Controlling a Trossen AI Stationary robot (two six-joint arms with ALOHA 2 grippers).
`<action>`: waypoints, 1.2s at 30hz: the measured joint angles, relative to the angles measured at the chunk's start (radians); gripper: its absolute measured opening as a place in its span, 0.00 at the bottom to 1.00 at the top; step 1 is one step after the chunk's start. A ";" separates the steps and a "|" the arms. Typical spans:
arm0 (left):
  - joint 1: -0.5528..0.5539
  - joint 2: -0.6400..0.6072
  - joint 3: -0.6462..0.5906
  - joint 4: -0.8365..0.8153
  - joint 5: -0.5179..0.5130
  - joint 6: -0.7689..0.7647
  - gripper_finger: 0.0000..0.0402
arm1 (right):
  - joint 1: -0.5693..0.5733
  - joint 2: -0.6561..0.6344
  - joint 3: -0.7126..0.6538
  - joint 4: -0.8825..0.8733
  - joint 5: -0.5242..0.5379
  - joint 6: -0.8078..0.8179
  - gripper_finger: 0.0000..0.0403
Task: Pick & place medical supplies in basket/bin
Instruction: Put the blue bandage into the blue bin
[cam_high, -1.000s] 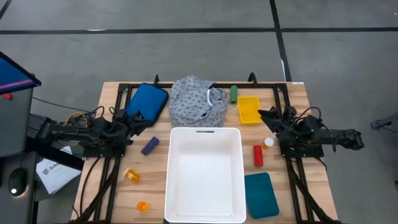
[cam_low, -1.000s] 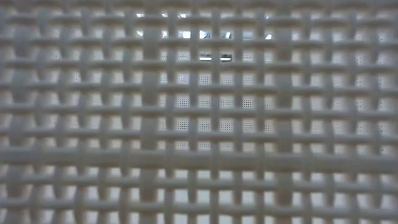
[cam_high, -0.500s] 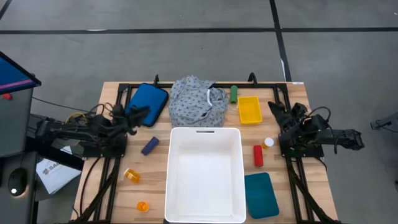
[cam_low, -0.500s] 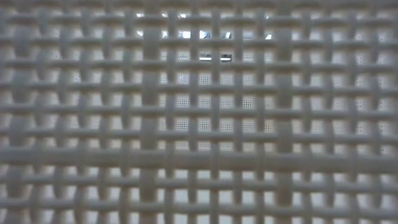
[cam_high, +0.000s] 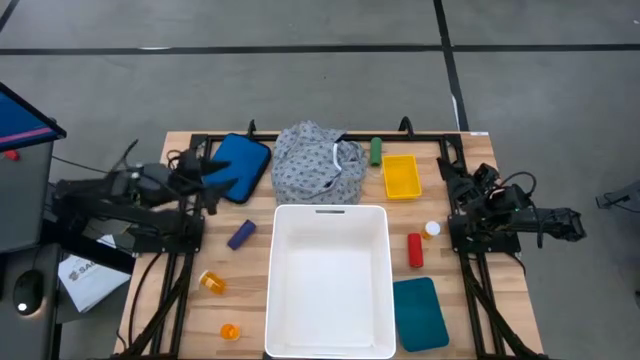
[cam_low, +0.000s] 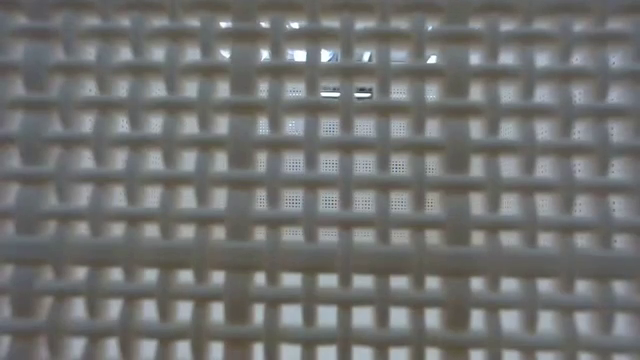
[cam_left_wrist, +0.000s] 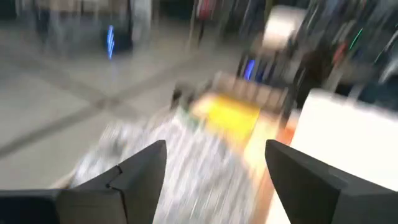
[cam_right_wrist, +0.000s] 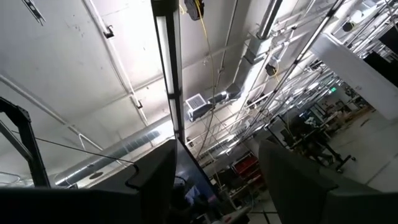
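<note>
The grey-white dotted garment (cam_high: 318, 165) lies bunched at the table's far middle, with a green cylinder (cam_high: 376, 152) beside it. A purple cylinder (cam_high: 241, 235) and two orange pill bottles (cam_high: 212, 282) (cam_high: 230, 331) lie left of the white basket (cam_high: 330, 209). A red cylinder (cam_high: 415, 250) lies to its right. My left gripper (cam_high: 215, 165) (cam_left_wrist: 214, 146) hovers open over the blue pouch (cam_high: 245, 160), facing the garment. My right gripper (cam_high: 452, 172) (cam_right_wrist: 214, 146) is open at the right edge, pointing up at the ceiling.
A small yellow bin (cam_high: 400, 176) stands right of the garment. A teal pouch (cam_high: 419, 313) lies at the near right and a small white cap (cam_high: 432, 229) by the red cylinder. The basket's lattice wall (cam_low: 320, 200) fills the low view.
My left gripper has risen and swung from beside the purple cylinder toward the far edge, over the blue pouch, and has opened. My right gripper has drawn back a little toward the table's right edge. Nothing on the table has moved.
</note>
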 joint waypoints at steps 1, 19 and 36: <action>-0.001 0.029 0.051 -0.118 0.026 -0.050 0.64 | 0.000 0.000 0.000 0.001 0.000 0.008 0.55; -0.041 0.298 -0.035 -0.588 0.518 -0.592 0.63 | 0.003 0.000 0.047 -0.003 -0.028 0.051 0.55; -0.158 0.446 -0.243 -0.248 0.358 -0.708 0.63 | 0.003 0.000 0.227 -0.252 -0.073 0.052 0.55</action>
